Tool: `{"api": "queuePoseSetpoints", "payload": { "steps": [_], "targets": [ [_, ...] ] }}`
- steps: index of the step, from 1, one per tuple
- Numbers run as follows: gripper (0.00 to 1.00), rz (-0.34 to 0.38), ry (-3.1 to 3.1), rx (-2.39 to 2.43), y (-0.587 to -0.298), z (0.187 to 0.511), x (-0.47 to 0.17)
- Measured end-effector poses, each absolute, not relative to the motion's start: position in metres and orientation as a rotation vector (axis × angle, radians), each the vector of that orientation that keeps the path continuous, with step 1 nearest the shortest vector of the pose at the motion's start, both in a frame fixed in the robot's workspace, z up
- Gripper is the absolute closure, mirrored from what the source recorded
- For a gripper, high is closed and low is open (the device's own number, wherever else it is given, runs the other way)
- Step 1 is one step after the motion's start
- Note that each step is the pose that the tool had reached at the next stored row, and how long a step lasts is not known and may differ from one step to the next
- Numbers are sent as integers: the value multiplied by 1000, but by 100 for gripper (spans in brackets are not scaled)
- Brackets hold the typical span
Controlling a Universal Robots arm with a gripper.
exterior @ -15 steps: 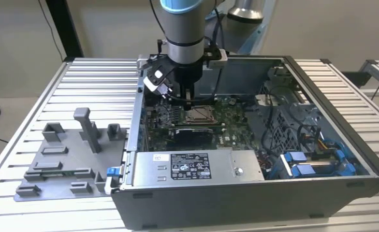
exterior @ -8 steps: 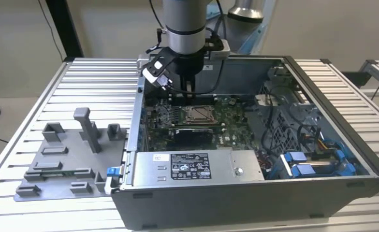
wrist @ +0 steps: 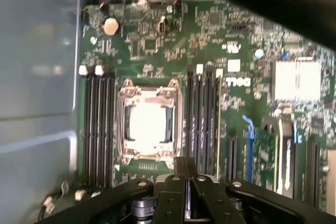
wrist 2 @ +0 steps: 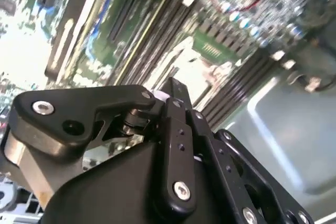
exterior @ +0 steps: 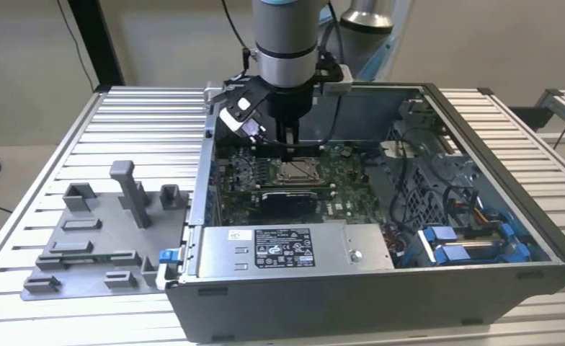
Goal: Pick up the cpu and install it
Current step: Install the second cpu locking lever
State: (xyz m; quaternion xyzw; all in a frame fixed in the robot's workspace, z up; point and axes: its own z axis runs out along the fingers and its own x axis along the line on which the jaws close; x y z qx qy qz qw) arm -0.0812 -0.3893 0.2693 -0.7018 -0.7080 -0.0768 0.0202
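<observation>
The cpu (wrist: 147,127) is a silvery-white square lying inside the metal-framed socket (wrist: 124,94) on the green motherboard; in the exterior view the cpu (exterior: 297,171) sits in the middle of the open computer case (exterior: 513,173). My gripper (exterior: 287,145) hangs straight above the socket, a little clear of it. In both wrist views the black fingers are pressed together, gripper (wrist: 185,162) and gripper (wrist 2: 173,85), with nothing visible between them.
Black memory slots (wrist: 100,124) flank the socket on both sides. A power supply (exterior: 282,249) lies at the case's front, with blue drive brackets (exterior: 465,241) and cables at the exterior view's right. A grey tray with upright posts (exterior: 100,238) stands outside the case at the left.
</observation>
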Motion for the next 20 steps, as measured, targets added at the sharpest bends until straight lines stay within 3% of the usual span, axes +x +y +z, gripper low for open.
{"api": "queuePoseSetpoints", "payload": {
  "steps": [20],
  "targets": [
    [100, -234, -2191, -2173, -383, 258, -64]
  ]
}}
